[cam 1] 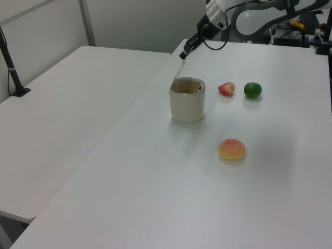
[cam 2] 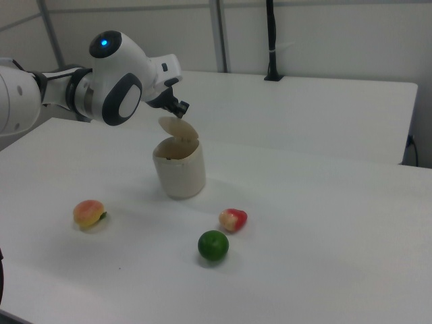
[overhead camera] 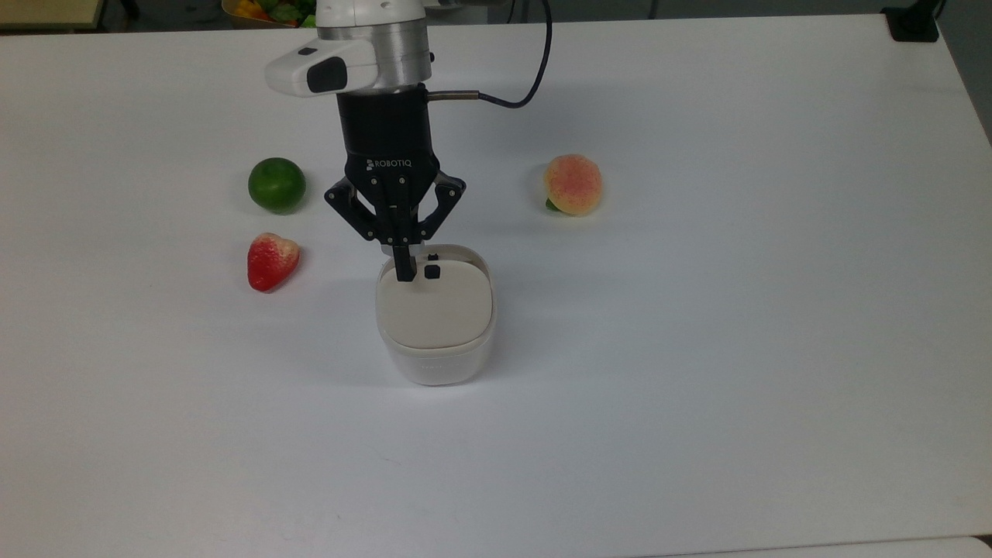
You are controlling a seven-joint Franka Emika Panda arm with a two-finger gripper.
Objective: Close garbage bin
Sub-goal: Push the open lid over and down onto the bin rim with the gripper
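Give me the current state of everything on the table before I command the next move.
garbage bin: upright, open.
lid: raised on its hinge, standing steeply over the rim in the left view, not seated.
gripper: fingers shut, tips at the lid's upper edge beside the black button.
strawberry: lying on the table, untouched.
lime: resting on the table, untouched.
peach: resting on the table, untouched.

white garbage bin point(overhead camera: 436, 360), beige lid point(overhead camera: 434, 310), green lime point(overhead camera: 277, 184), red strawberry point(overhead camera: 271, 260)
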